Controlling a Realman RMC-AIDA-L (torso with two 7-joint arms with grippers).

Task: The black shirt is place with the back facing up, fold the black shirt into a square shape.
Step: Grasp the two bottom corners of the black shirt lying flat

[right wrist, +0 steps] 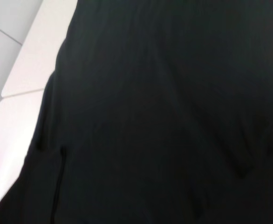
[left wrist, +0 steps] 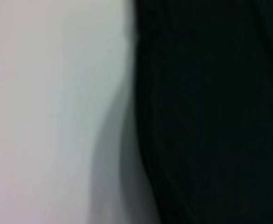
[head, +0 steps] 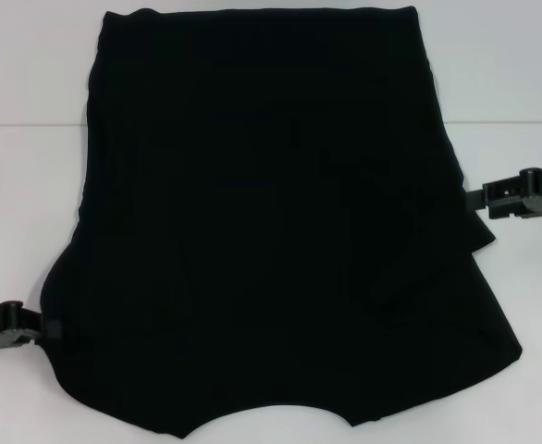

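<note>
One black shirt [head: 262, 222] lies on one white tabletop [head: 30, 74]. Two end effectors show: the left end effector [head: 32, 328] and the right end effector [head: 491, 196], one at each side of it.

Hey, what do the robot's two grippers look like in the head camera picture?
Both are black, rigid and blocky. The left gripper shows a short dark finger piece near the black shirt. The right gripper is a chunky black housing with small light fasteners. No cables or markings show.

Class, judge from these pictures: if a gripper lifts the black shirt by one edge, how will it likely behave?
The black shirt would probably droop limply: it lies flat with soft creases and a folded-over flap. It likely slides on the smooth white table when pushed, bunching rather than moving whole.
</note>
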